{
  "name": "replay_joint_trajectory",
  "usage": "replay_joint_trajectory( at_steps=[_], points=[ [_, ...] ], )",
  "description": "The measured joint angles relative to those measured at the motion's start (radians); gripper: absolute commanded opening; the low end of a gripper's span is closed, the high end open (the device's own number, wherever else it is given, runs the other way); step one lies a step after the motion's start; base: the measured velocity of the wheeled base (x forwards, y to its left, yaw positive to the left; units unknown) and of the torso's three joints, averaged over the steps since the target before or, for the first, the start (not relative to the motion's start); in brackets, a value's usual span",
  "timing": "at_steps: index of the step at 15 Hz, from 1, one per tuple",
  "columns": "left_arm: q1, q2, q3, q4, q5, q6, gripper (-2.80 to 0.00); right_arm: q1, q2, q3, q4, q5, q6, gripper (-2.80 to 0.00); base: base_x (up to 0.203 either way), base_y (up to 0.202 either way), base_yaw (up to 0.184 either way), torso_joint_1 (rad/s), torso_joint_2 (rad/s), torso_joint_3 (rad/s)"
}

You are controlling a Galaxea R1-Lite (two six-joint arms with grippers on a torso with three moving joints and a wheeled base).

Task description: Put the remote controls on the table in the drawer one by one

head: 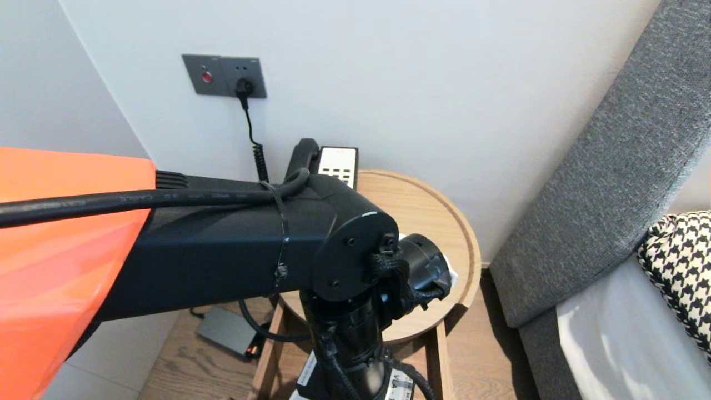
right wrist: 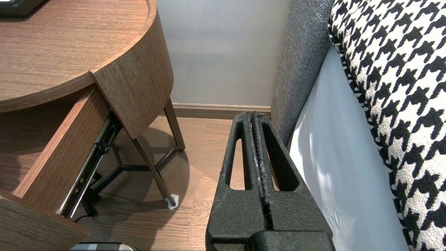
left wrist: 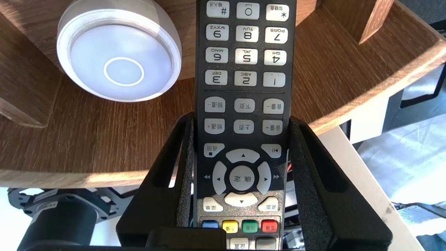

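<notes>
Arm and cable fill the head view: my left arm (head: 222,239) stretches over the round wooden counter (head: 422,205), and its wrist hides the pincer below it. A telephone (head: 336,164) stands at the counter's back edge against the wall, close to its socket. A grey headboard (head: 600,183) rises on the right.

From the left wrist, my left pincer (left wrist: 241,118) is pinching a black remote control (left wrist: 244,69) across its narrow sides, along the half with the arrow keys. The keys face the camera. I judge the hold is taken on the edges so that the pads press no buttons, and far enough back that the number end sticks out ahead. That end reaches over a wooden surface, near a round white disc (left wrist: 120,52) but apart from it. Whether the remote touches the wood I cannot tell.

From the right wrist, my right pincer (right wrist: 252,116) is pressed together and holds nothing. It hangs low between the counter, whose drawer (right wrist: 59,153) is pulled out, and the bed with its houndstooth cushion (right wrist: 400,87), parked well clear of the work.
</notes>
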Motion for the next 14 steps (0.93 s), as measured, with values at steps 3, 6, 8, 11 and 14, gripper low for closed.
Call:
replay_joint_trajectory(
  at_steps=[3,6,8,11,14],
  points=[
    [0.000,0.007,0.000,-0.018,0.001,0.000,-2.80,0.000,0.000,0.000,0.000,0.000,0.000,-2.80,0.000,0.000,0.000,0.000,0.00,0.000],
    [0.000,0.016,0.000,-0.034,0.002,-0.001,-2.80,0.000,0.000,0.000,0.000,0.000,0.000,-2.80,0.000,0.000,0.000,0.000,0.00,0.000],
    [0.000,0.018,0.000,-0.035,0.015,-0.014,-2.80,0.000,0.000,0.000,0.000,0.000,0.000,-2.80,0.000,0.000,0.000,0.000,0.00,0.000],
    [0.000,0.018,0.005,-0.061,0.031,-0.021,-2.80,0.000,0.000,0.000,0.000,0.000,0.000,-2.80,0.000,0.000,0.000,0.000,0.00,0.000],
    [0.000,0.018,0.013,-0.103,0.069,-0.032,-2.80,0.000,0.000,0.000,0.000,0.000,0.000,-2.80,0.000,0.000,0.000,0.000,0.00,0.000]
  ],
)
